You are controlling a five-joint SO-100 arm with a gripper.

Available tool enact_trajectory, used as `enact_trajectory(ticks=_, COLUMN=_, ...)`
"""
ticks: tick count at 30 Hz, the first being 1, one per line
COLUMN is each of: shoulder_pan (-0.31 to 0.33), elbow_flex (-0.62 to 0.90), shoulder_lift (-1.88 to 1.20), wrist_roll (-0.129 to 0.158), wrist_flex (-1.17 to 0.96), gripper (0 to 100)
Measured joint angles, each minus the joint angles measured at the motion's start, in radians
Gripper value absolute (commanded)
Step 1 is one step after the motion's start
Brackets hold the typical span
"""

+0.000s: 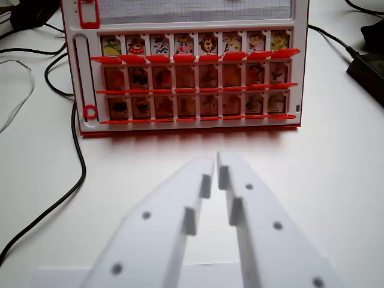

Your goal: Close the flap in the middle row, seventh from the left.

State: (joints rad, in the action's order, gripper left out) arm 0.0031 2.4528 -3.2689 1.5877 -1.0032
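A red and white flap board [84, 90] stands on the white table at the top of the wrist view, with three rows of picture flaps. All the flaps look open. The middle row's seventh flap from the left [255, 74] shows a red-toned picture. My white gripper [215, 161] fills the lower middle of the view and points at the board. It stops a short way in front of the board's base and touches nothing. Its two fingers lie almost together, with only a thin slit between them and nothing held.
A black cable [77, 174] curves across the table at the left of the board. At the right edge lies a black box [367, 71] with its cable [333, 37]. A red slider [90, 112] sits on the board's left rail.
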Motion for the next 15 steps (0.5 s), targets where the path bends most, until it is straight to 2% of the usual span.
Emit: enact_trajectory(ticks=15, shoulder_pan=0.002, elbow_flex=0.0, shoulder_lift=0.0, wrist_roll=0.0, wrist_flex=0.006, gripper=0)
